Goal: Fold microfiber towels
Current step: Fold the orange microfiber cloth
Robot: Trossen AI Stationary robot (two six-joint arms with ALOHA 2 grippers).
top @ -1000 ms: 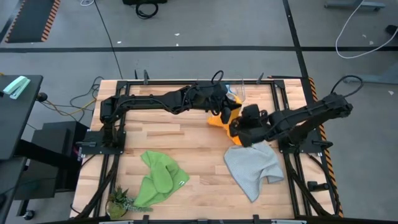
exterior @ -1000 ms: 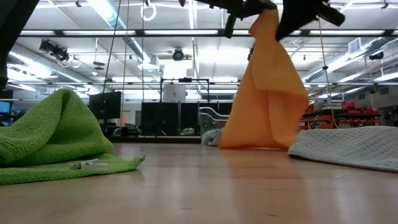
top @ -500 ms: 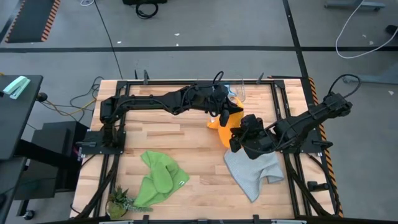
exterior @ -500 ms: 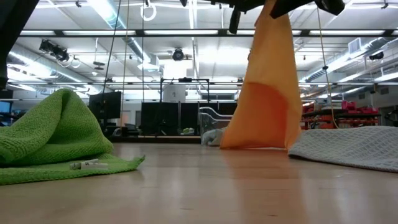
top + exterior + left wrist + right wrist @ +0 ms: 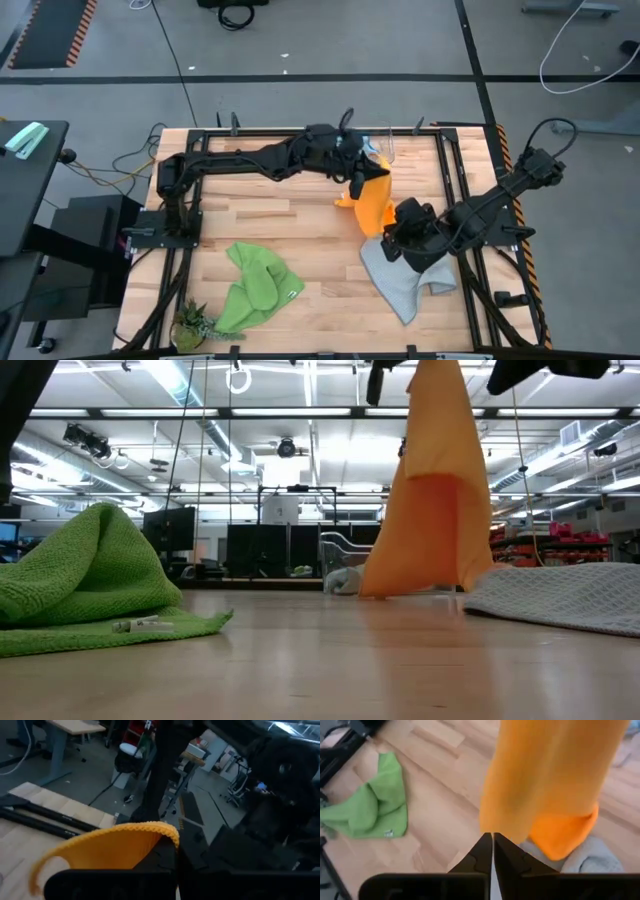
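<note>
Our left tool [image 5: 357, 177] pinched the yellow-orange towel [image 5: 372, 203] by its top, letting it hang over the counter [image 5: 300, 215]. Our right tool [image 5: 492, 845] sat nearly closed, holding nothing. The green towel [image 5: 255, 285] and grey towel [image 5: 405, 275] lay crumpled; no towel was folded.

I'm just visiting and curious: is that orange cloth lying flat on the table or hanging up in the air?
Hanging. The left gripper holds the orange towel by its top, and it drapes down with its bottom edge about at the table.
</note>
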